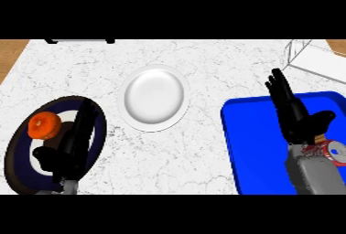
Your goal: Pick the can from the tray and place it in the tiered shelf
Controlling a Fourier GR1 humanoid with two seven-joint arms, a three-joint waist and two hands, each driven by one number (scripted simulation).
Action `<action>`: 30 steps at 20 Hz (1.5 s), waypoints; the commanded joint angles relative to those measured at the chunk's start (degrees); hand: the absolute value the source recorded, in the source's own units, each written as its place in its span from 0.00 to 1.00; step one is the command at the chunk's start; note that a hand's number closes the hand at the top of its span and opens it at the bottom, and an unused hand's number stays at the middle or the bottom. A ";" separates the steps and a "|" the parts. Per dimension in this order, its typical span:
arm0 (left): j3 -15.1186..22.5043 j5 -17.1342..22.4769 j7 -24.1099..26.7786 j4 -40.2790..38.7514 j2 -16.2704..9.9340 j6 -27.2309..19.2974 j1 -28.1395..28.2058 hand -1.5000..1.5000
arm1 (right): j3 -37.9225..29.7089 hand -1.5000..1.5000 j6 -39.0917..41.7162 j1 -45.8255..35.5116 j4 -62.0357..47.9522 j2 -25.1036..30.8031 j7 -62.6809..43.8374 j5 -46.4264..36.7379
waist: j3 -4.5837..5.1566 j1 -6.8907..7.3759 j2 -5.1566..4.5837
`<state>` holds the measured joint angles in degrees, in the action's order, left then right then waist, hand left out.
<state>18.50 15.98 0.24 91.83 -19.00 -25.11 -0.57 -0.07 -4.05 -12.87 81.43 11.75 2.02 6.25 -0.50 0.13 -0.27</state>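
Observation:
A red and silver can (331,151) lies in the blue tray (250,137) at the right, mostly hidden behind my right wrist. My right hand (292,112) is open above the tray, fingers straight and pointing away, thumb spread toward the can. The white tiered shelf (317,61) shows at the top right corner. My left hand (74,141) is open at the lower left, fingers straight, over a dark plate.
A white plate (154,97) sits in the middle of the marble counter. A dark navy plate (24,155) at the left holds an orange doughnut-like object (45,125). A white object with black feet (79,41) shows at the top edge.

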 commanded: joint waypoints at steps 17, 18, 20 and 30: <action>1.66 -5.49 3.25 -8.05 -1.77 7.89 -7.82 0.50 | -34.13 0.00 -4.99 10.18 -16.20 15.72 16.97 7.99 | 0.38 -1.01 0.13; 1.83 -5.25 2.69 -9.78 -1.16 9.03 -9.31 0.50 | -35.23 0.00 -2.57 10.37 -17.66 14.92 19.57 10.20 | 0.39 -1.08 0.12; 1.01 -5.62 -2.95 -7.75 -2.07 8.85 -12.22 0.50 | -36.35 0.00 6.90 13.89 -14.40 17.77 18.60 14.72 | 0.42 -1.17 0.36; -0.28 -7.65 0.03 -11.71 0.30 8.91 -13.33 0.50 | -27.09 0.00 16.30 20.87 4.55 28.83 -0.52 8.55 | 0.68 -1.27 0.37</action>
<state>19.36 9.09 0.04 82.86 -19.58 -16.14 -11.21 -29.09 10.68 6.33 77.25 37.57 8.69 15.48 0.07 -0.75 0.08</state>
